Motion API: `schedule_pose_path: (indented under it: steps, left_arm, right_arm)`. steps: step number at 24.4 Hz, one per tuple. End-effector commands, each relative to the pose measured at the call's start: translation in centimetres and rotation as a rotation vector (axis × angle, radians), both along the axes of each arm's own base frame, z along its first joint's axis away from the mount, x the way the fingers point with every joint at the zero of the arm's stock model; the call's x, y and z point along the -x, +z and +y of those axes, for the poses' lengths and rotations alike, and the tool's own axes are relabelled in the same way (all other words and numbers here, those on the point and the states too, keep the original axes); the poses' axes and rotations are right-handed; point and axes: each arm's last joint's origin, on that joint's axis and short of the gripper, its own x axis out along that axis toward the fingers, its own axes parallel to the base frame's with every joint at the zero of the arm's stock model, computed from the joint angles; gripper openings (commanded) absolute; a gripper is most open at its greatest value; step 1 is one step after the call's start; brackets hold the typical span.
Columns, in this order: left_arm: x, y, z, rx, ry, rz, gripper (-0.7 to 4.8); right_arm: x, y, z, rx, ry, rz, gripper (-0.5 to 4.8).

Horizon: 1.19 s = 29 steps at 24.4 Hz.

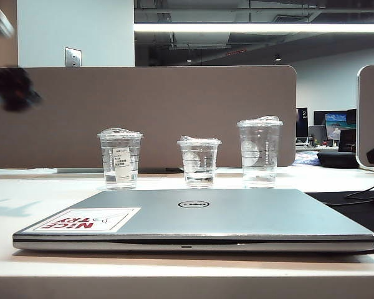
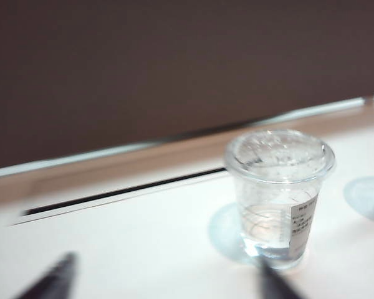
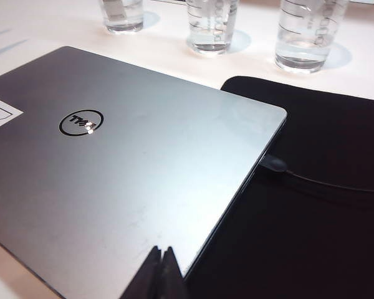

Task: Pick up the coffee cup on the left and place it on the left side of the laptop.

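Here the coffee cup (image 1: 119,158) is standing upright on the white table (image 1: 43,199), leftmost in a row of three clear lidded cups behind the closed laptop (image 1: 193,218), its white label facing the exterior camera. The shorter cup (image 1: 199,162) is sitting in the middle and the tallest cup (image 1: 259,152) on the right, all three well apart from one another and holding a fair amount of clear liquid. The left gripper (image 2: 165,280) is hovering above the table with its jaws standing wide apart (only the two dark, blurred fingertips (image 2: 50,280) are showing in its wrist view), and the labelled cup is sitting well away from both tips, not between them. In the exterior view the left arm is appearing only as a dark blur at the upper left edge. The right gripper (image 3: 161,274) is hanging over the laptop's near corner with its fingertips pressed together, holding nothing. A black mat (image 3: 311,205) is lying beside the laptop, with a cable (image 3: 324,182) plugged into the laptop's side.
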Motion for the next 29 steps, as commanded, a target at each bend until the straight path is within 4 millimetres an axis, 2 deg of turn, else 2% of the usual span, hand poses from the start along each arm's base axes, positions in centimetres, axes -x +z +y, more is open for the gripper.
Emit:
schedule_pose_path:
  steps: [1,2,5,13,22,29]
  left_arm:
    - [-3.5,-1.4,-0.2,-0.002,-0.101,0.034,4.40]
    - [-4.6,-2.2,-0.3,0.000,-0.121,0.055,4.72]
    - [-7.8,-5.3,-0.4,0.007,-0.170,0.125,4.79]
    - [-11.5,-9.3,-0.8,0.022,-0.345,0.156,4.79]
    - [-13.5,-12.0,-1.1,0.033,-0.442,0.172,4.79]
    - [-13.7,-13.7,-1.5,0.032,-0.462,0.160,4.79]
  right_arm:
    - [0.0,0.0,0.0,-0.006,-0.002,-0.013,-0.05]
    - [0.0,0.0,0.0,-0.006,-0.002,-0.014,-0.05]
    - [0.0,0.0,0.0,-0.005,-0.002,-0.013,-0.05]
    - [0.0,0.0,0.0,-0.003,-0.002,-0.010,-0.05]
    - [-0.1,0.0,0.0,-0.004,-0.002,-0.010,-0.05]
    - [-0.1,0.0,0.0,-0.004,-0.002,-0.010,-0.05]
